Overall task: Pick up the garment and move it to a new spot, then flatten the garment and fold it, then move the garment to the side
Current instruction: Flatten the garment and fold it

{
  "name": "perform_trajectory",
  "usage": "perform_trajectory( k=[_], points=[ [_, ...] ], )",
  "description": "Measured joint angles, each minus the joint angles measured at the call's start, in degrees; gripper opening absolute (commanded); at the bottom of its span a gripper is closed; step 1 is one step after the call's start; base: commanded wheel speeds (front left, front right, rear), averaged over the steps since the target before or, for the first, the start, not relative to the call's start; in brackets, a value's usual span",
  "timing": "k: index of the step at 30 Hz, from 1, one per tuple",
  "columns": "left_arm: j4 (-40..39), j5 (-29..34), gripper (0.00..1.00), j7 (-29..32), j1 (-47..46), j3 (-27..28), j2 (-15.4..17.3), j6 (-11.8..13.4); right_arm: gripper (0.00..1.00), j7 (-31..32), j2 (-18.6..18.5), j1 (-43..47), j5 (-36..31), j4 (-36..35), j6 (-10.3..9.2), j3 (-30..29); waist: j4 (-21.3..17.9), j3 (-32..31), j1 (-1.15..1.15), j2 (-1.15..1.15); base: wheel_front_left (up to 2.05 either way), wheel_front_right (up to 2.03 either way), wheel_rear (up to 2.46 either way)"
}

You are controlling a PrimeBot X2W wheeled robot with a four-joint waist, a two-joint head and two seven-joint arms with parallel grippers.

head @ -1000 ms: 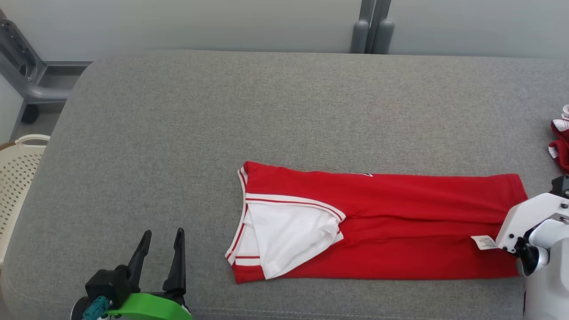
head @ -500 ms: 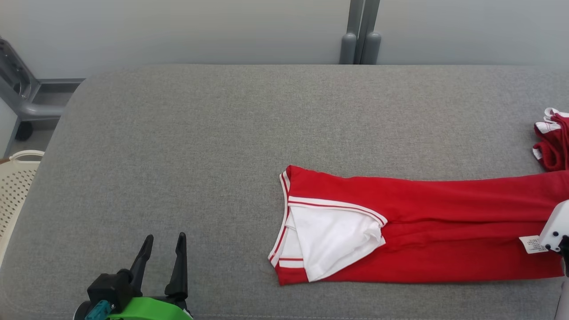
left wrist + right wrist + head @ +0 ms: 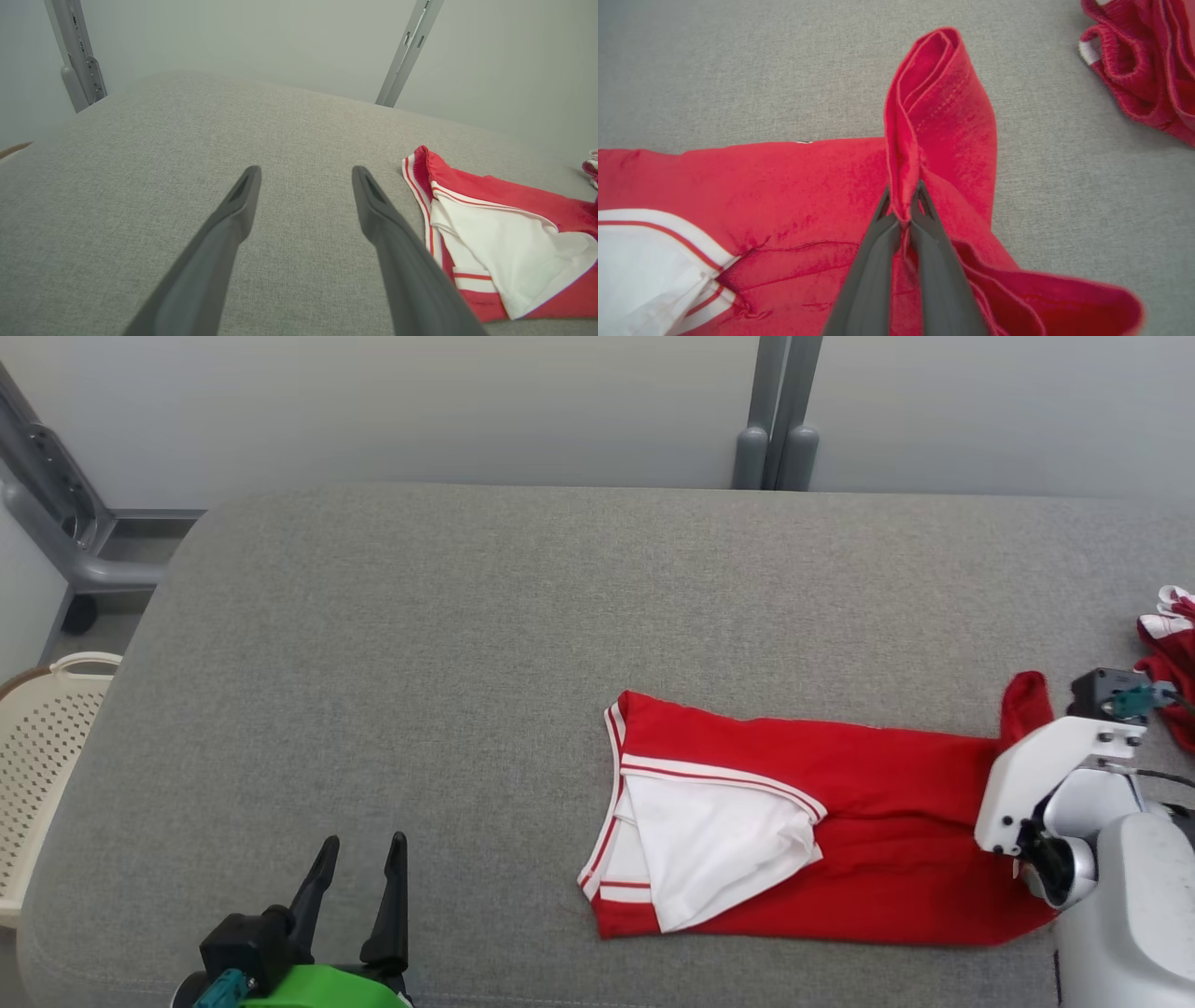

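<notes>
Grey upholstered surface (image 3: 467, 644) carries a folded red garment (image 3: 887, 775) right of centre, a cream basket (image 3: 47, 756) off the surface's left edge, more red clothing (image 3: 1167, 658) far right. Right gripper (image 3: 903, 205) pinches the garment's lifted end; left gripper (image 3: 364, 847) hangs wide open, empty, well apart from it.

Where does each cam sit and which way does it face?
Head: on the head, facing forward-down at the cushion and garment; left claw lower left, right arm lower right.
Left wrist: on that wrist, facing along its open fingers across the cushion to the wall.
Right wrist: on that wrist, facing down along the right claw, shut on a garment fold.
Shared: garment in all three; red pile in head and right wrist.
</notes>
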Motion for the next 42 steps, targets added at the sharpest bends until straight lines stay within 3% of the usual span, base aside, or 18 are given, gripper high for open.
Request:
perform_trajectory(
  k=[6,17,30,42],
  points=[
    [0.2,-0.2,1.00,0.0,0.6,-0.4,0.1,0.0,0.00,-0.3,0.0,-0.1,7.8,3.0,0.00,13.7,1.9,-1.1,0.00,0.00,0.00,0.00,0.00],
    [0.3,-0.3,1.00,0.0,1.4,-0.6,0.3,0.0,0.00,-2.3,0.0,-1.3,17.8,6.3,-0.01,28.1,4.3,-2.3,0.00,0.00,0.00,0.00,0.00],
    [0.4,-0.5,1.00,0.0,1.3,-1.3,0.2,0.0,0.00,-4.7,0.0,-7.5,23.8,12.9,-0.01,38.2,6.9,-1.7,0.00,0.00,0.00,0.00,0.00],
    [0.8,-0.7,1.00,0.0,1.1,-1.8,0.2,0.0,0.00,-6.9,0.0,-10.7,27.8,18.4,-0.01,43.3,9.3,-0.9,0.00,0.00,0.00,0.00,0.00]
  ],
)
